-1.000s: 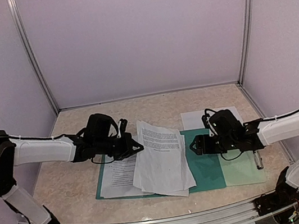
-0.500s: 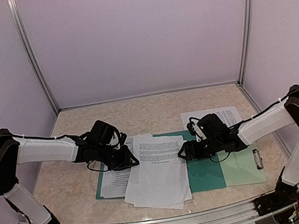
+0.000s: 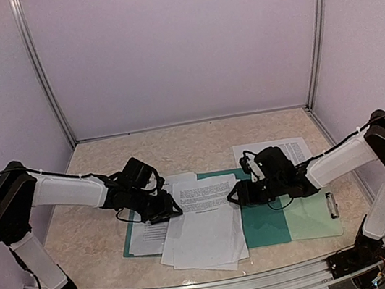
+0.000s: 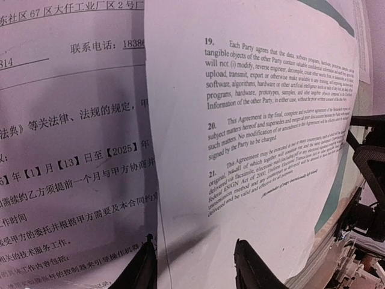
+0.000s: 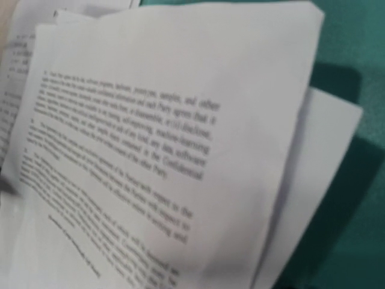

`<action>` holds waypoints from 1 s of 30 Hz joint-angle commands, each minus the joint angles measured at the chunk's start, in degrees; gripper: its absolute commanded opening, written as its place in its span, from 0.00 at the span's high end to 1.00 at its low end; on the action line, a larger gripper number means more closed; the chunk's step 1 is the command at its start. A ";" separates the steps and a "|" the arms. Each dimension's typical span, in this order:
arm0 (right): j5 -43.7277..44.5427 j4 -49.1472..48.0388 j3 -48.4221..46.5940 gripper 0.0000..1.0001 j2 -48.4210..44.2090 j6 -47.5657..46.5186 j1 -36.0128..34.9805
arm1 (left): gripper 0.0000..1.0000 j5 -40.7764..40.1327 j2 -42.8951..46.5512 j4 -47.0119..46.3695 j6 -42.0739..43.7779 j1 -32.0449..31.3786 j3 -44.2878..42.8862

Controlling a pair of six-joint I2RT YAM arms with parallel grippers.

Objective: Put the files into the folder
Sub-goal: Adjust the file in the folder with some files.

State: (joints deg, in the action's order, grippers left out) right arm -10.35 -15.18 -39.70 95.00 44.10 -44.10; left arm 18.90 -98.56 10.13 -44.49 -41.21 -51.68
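The files [image 3: 203, 223] are a loose stack of printed white sheets lying across the middle of the dark teal folder [image 3: 265, 224]. My left gripper [image 3: 167, 208] sits at the stack's left edge. In the left wrist view its fingers stand open [image 4: 193, 239], astride the edge of the top sheet [image 4: 258, 120], gripping nothing. Under them lies a sheet of Chinese text [image 4: 72, 150]. My right gripper [image 3: 237, 194] is at the stack's right edge. The right wrist view shows only blurred files [image 5: 168, 150] on the folder [image 5: 355, 60]; its fingers are hidden.
A pale mint clipboard [image 3: 313, 219] with a metal clip [image 3: 332, 204] adjoins the folder on the right. Another printed sheet [image 3: 281, 149] lies behind the right arm. Booth walls close in the left, right and back of the table.
The raised sheets have come down flat onto the folder. My left gripper opened and let go of them. My right arm reached left to the stack's right edge.
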 commanded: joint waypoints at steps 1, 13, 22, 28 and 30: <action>1.89 -0.75 0.60 0.43 1.23 1.98 -0.46 | 0.58 0.50 -1.66 0.44 -0.04 0.26 -1.63; 1.96 -4.20 1.60 0.46 1.38 3.30 -0.52 | 0.49 1.16 0.25 0.06 -1.10 0.39 -0.04; 1.13 -4.43 -2.61 0.47 5.07 1.99 -0.57 | 0.46 -1.20 -1.83 1.09 3.00 0.52 -4.75; 2.02 -3.48 -4.03 0.47 4.97 0.97 -0.40 | 0.46 -4.21 -3.41 2.93 4.74 1.31 -8.47; 1.84 -3.21 -4.37 0.47 5.17 0.54 -0.38 | 0.46 -4.13 -4.13 3.24 5.40 1.84 -9.58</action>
State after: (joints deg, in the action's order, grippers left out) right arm -8.93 -18.98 -42.72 99.31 46.11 -44.14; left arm 16.69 -100.90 11.66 -41.60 -40.56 -58.98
